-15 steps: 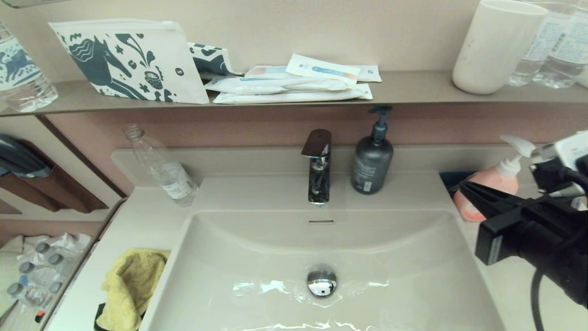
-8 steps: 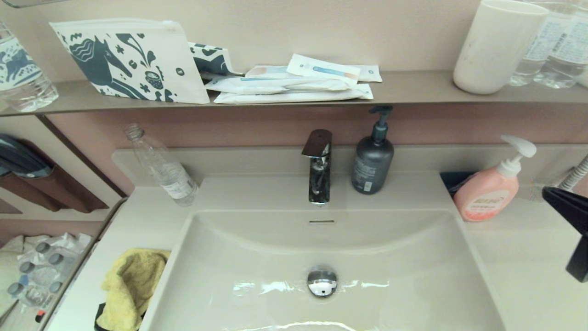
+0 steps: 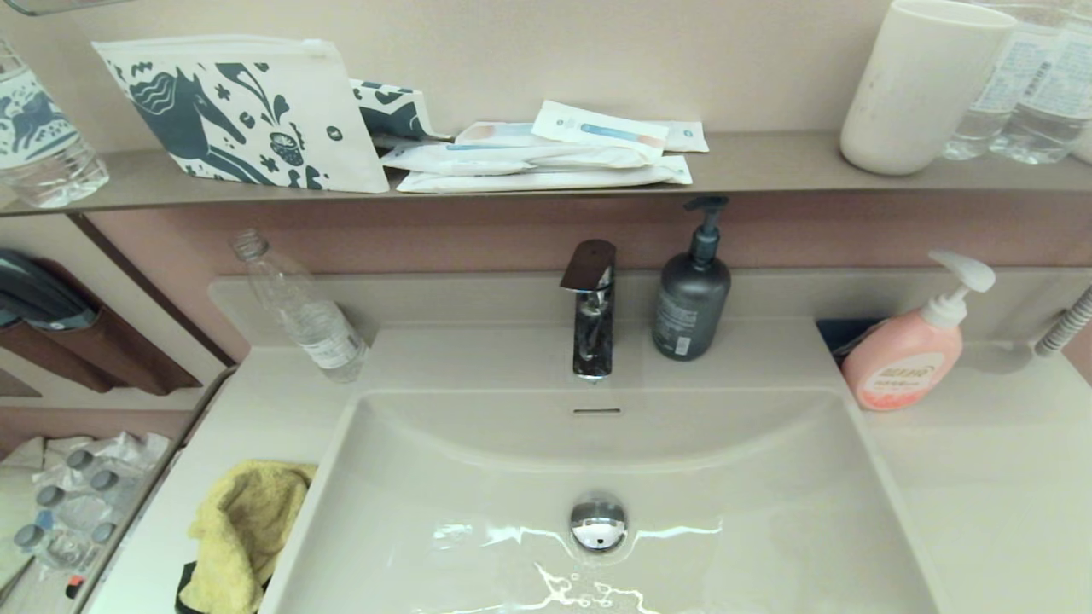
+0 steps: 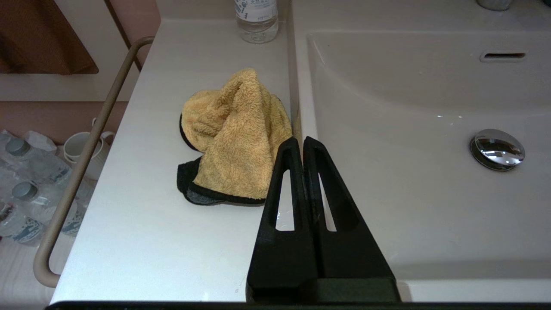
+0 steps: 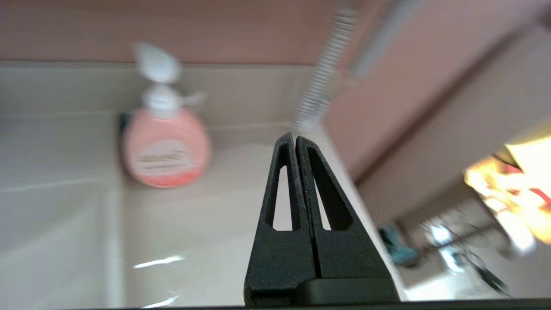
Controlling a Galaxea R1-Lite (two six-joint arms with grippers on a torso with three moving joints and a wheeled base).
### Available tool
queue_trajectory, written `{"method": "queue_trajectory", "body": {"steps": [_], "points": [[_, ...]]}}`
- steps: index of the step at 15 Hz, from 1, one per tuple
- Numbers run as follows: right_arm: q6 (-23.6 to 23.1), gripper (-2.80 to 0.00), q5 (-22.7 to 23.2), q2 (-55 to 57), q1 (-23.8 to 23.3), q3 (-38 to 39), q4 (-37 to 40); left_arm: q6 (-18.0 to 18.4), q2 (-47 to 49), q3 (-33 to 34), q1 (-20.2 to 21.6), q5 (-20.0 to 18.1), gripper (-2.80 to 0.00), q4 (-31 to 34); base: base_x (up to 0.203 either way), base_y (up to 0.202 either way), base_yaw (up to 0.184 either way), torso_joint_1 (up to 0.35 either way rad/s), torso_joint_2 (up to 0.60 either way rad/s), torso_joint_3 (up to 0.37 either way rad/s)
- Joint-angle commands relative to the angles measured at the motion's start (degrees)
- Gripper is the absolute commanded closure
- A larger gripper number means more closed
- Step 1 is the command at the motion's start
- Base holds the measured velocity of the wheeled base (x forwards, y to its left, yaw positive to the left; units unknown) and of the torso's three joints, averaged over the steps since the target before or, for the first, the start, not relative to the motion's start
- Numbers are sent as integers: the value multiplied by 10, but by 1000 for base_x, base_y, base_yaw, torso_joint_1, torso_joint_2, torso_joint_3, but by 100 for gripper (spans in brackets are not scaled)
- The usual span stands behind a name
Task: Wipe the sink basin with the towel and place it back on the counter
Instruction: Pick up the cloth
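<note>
— Looking past our left tool [image 4: 303, 140], what do we see?

— Its two black wedge-shaped fingers are pressed together, pinching nothing, with their tips over the seam between desk [image 4: 142, 241] and sink basin [image 4: 413, 206]. Just beyond the tips and to their left lies the towel [image 4: 234, 137]: a fluffy mustard terry cloth with black trim, crumpled into a heap on the smooth off-white desk, right beside the basin's rim. Its long axis runs away from the tool, and a peaked fold points toward the clear plastic bottle [image 4: 257, 19].

— And the basin?

— Glossy, rectangular, with rounded corners; a round chrome drain plug [image 4: 497, 149] sits to the right of the tool.

— Our right tool [image 5: 295, 137]?

— Also pressed together and holding nothing, over the desk near a rounded pink pump bottle [image 5: 165, 146].
</note>
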Motion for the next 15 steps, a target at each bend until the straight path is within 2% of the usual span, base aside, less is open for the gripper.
{"method": "queue_trajectory", "body": {"steps": [1, 6, 8, 9, 11, 13, 15], "points": [[-1, 0, -2, -93, -48, -1, 58, 0, 1, 0, 0, 0, 0, 0, 0, 0, 0, 0, 0, 0], [0, 0, 2, -263, -80, 24, 209, 0, 1, 0, 0, 0, 0, 0, 0, 0, 0, 0, 0, 0], [3, 0, 33, -317, -90, 60, 226, 0, 1, 0, 0, 0, 0, 0, 0, 0, 0, 0, 0, 0], [3, 0, 62, -342, -93, 82, 228, 0, 1, 0, 0, 0, 0, 0, 0, 0, 0, 0, 0, 0], [8, 0, 119, -385, -95, 140, 212, 1, 1, 0, 0, 0, 0, 0, 0, 0, 0, 0, 0, 0], [59, 0, 160, -388, -96, 212, 114, 0, 1, 0, 0, 0, 0, 0, 0, 0, 0, 0, 0, 0], [109, 0, 196, -388, -96, 284, 59, 0, 1, 0, 0, 0, 0, 0, 0, 0, 0, 0, 0, 0]]}}
